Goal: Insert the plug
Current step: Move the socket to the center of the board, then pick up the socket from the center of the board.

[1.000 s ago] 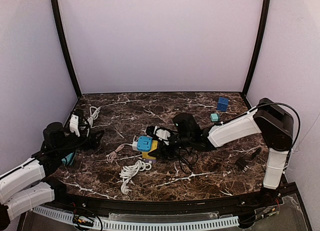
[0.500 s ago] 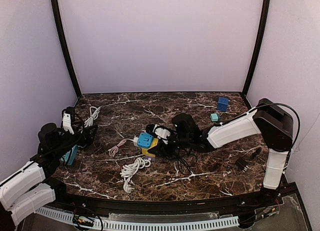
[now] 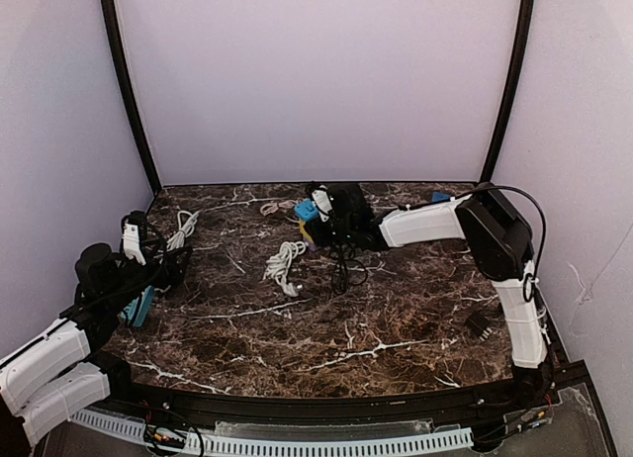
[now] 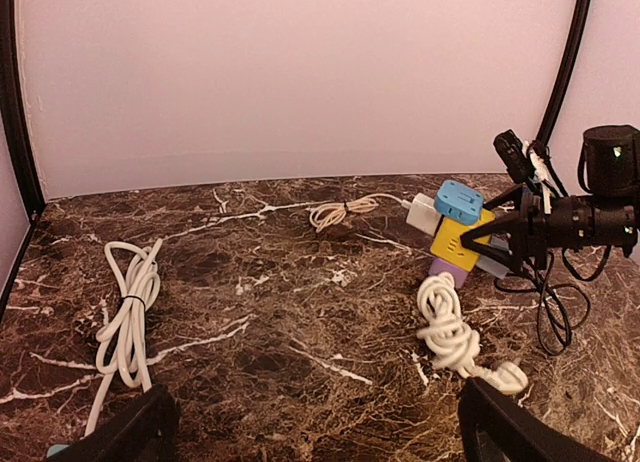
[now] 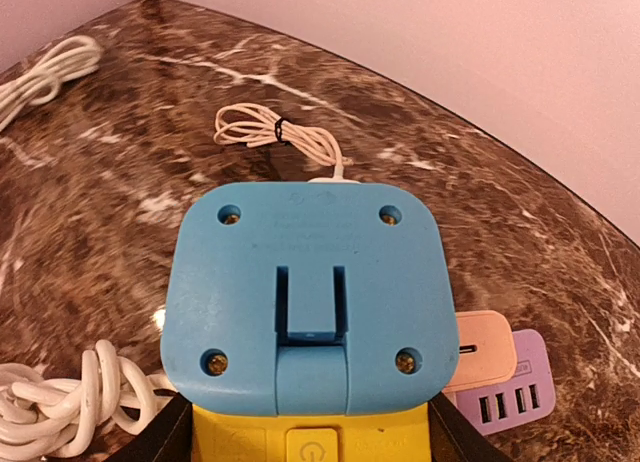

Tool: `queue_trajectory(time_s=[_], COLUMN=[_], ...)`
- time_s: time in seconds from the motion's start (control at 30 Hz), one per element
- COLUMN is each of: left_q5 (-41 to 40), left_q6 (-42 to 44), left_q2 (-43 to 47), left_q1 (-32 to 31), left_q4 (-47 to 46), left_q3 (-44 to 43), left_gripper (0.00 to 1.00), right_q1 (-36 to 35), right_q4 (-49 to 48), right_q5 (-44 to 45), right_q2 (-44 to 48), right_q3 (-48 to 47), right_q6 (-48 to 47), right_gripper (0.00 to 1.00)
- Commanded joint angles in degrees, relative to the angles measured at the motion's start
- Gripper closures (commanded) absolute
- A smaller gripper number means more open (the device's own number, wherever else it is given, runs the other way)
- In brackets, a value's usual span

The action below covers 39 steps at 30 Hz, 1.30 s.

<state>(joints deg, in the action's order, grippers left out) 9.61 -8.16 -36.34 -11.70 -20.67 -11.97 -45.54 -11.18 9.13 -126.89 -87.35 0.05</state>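
Marble-patterned dark tabletop (image 3: pixel 396 319) carries everything in the overhead view. On it the power cube (image 3: pixel 307 215), blue over yellow, is near the back wall at about mid-width. The right gripper (image 3: pixel 324 218) reaches in from the cube's right and is clamped on it. Just in front of the cube lies a white cable coil (image 3: pixel 282 262), with a black cable (image 3: pixel 341 264) trailing in front and slightly right. Well to the cube's left and nearer the front, the left gripper (image 3: pixel 160 259) hangs with its jaws spread wide apart.

From the left wrist, the cube stands tilted, its purple base lowest. A white plug (image 4: pixel 422 214) touches the cube's left face; whether its prongs are fully seated cannot be told. A tied beige cord bundle (image 4: pixel 335 214) lies just left of the plug, and a looped white cord (image 4: pixel 125 312) lies far to the cube's left.

From the right wrist, the cube's blue face takes up the middle of the frame, and black fingers (image 5: pixel 165 437) flank its yellow body on both sides. A peach and purple USB block (image 5: pixel 500 372) shows at the cube's lower right corner.
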Motion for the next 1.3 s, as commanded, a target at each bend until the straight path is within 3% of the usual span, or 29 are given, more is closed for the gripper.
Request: queue_trajectory(time_s=[0.0, 0.17, 0.23, 0.33, 0.43, 0.47, 0.6, 0.73, 0.9, 0.93, 1.0, 1.07, 1.17, 1.27], left_q5=[0.19, 0.31, 0.24, 0.05, -0.6, -1.75, -10.33, -12.02, -18.77, -19.64, -20.87, -18.99, -14.34, -14.74], left_q6=[0.09, -0.13, -0.1, 0.28, 1.1, 1.21, 4.25, 15.95, 30.5, 31.46, 31.7, 30.75, 32.12, 32.47], left_q2=[0.08, -0.25, -0.37, -0.61, -0.6, -0.67, -3.12, -10.74, -28.32, -30.97, -38.98, -44.68, -48.26, -50.28], left_q1=[0.81, 1.45, 1.69, 1.76, 1.76, 1.77, 2.18, 2.42, 3.12, 3.65, 5.56, 9.19, 15.48, 19.17], left_q4=[-0.58, -0.18, 0.08, 0.61, 2.55, 3.39, 13.96, 30.22, 64.26, 74.06, 82.46, 91.39, 91.55, 88.43], left_q3=[0.91, 0.8, 0.8, 0.74, -0.1, -0.57, -9.35, -23.98, -50.77, -56.63, -62.79, -64.54, -62.81, -57.37], left_gripper=[0.01, 0.01, 0.01, 0.01, 0.01, 0.01, 0.02, 0.02, 0.02, 0.01, 0.01, 0.01, 0.01, 0.01], right_q1=[4.94, 7.02, 7.28, 7.31, 7.22, 7.31, 7.25, 7.22, 7.27, 7.25, 7.27, 7.22, 7.13, 6.9], right_q4=[7.97, 10.53, 10.57, 10.55, 10.8, 10.9, 10.93, 9.61, 6.37, 6.16, 5.3, 4.09, 2.93, 3.33], right_q5=[7.78, 6.67, 6.0, 5.41, 5.24, 5.21, 6.01, 7.22, 5.22, 4.65, 3.36, 1.88, -0.38, -1.62], right_q2=[-5.46, -9.27, -9.38, -8.53, -6.65, -5.84, -0.69, 6.7, 19.22, 21.43, 25.17, 28.03, 31.0, 32.76], right_q3=[-9.1, -15.96, -17.04, -17.78, -17.5, -17.23, -14.29, -8.36, 3.81, 6.18, 10.56, 14.46, 18.84, 21.11], right_q6=[5.74, 7.92, 8.28, 7.93, 7.09, 6.99, 6.32, 5.85, 4.46, 4.66, 5.57, 6.82, 8.07, 9.05], right_gripper=[0.62, 0.6, 0.54, 0.35, 0.05, 0.02, 0.01, 0.01, 0.01, 0.01, 0.01, 0.01, 0.01, 0.01])
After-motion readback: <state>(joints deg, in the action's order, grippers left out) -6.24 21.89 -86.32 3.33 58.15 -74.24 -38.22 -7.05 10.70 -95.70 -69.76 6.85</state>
